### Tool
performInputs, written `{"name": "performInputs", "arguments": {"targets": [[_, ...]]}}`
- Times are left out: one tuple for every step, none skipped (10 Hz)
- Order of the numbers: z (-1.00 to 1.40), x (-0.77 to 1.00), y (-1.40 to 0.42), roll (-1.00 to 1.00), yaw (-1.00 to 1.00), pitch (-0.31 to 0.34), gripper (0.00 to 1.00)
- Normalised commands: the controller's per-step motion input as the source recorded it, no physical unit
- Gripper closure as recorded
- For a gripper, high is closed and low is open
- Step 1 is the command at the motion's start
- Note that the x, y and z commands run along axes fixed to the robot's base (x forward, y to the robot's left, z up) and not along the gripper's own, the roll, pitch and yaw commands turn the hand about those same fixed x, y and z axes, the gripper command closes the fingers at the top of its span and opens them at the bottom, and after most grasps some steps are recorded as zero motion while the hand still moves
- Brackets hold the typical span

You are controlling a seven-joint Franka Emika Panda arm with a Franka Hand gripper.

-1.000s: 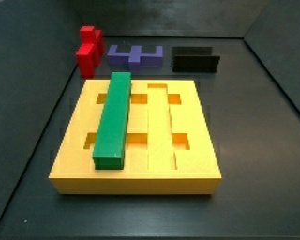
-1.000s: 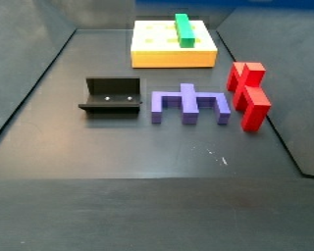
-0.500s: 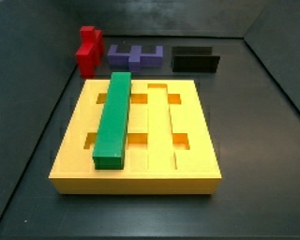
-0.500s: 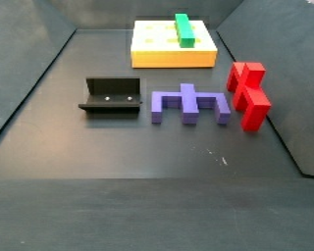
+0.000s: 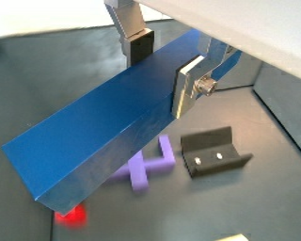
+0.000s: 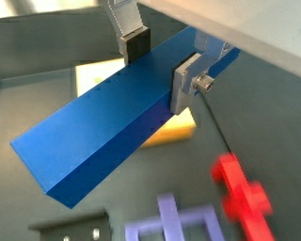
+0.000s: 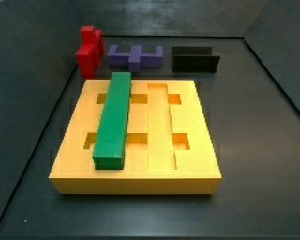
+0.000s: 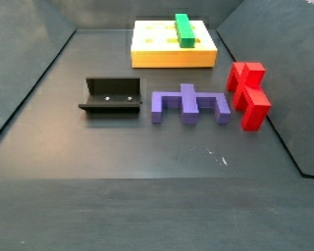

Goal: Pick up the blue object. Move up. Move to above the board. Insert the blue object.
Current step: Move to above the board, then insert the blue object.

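Dark grey desk carries the large yellow grooved board, a green rectangular bar lying in its groove. At 12 o'clock from the board in a side view stand a purple notched block, red block and black fixture. Both wrist views show the end effector clamped on the long dark blue rectangular bar, held in the air over the desk.

No readable text, labels, brands, numbers or signs anywhere. Checked surfaces: blue object clamped in the gripper above the table, faces plain; board, green bar, purple block, red piece and fixture all unmarked.
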Motion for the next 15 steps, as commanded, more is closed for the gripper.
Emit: {"name": "performInputs", "arguments": {"targets": [[0.16, 0.14, -1.40, -0.01, 1.00, 0.078, 1.00], [0.16, 0.15, -1.40, -0.01, 1.00, 0.086, 1.00], [0.16, 0.18, -1.40, 0.00, 1.00, 0.103, 1.00], [0.17, 0.21, -1.40, 0.00, 1.00, 0.114, 1.00], [0.12, 0.19, -0.93, 0.00, 1.00, 0.143, 1.00], [0.09, 0.17, -0.68, 0.01, 1.00, 0.150, 1.00], [0.05, 0.11, -0.28, 0.02, 1.00, 0.166, 1.00], [0.04, 0.09, -0.18, 0.03, 1.00, 0.174, 1.00], [0.03, 0.07, -0.11, 0.04, 1.00, 0.190, 1.00], [0.03, 0.07, -0.09, 0.05, 1.00, 0.208, 1.00], [0.03, 0.08, -0.07, 0.07, 0.87, 0.239, 1.00], [0.02, 0.08, -0.05, 0.07, 0.63, 0.220, 1.00], [0.03, 0.07, -0.05, 0.07, 0.36, 0.181, 1.00], [0.02, 0.07, -0.04, 0.07, 0.21, 0.148, 1.00], [-0.60, 0.01, 0.00, -0.22, 0.00, -0.114, 1.00]]}}
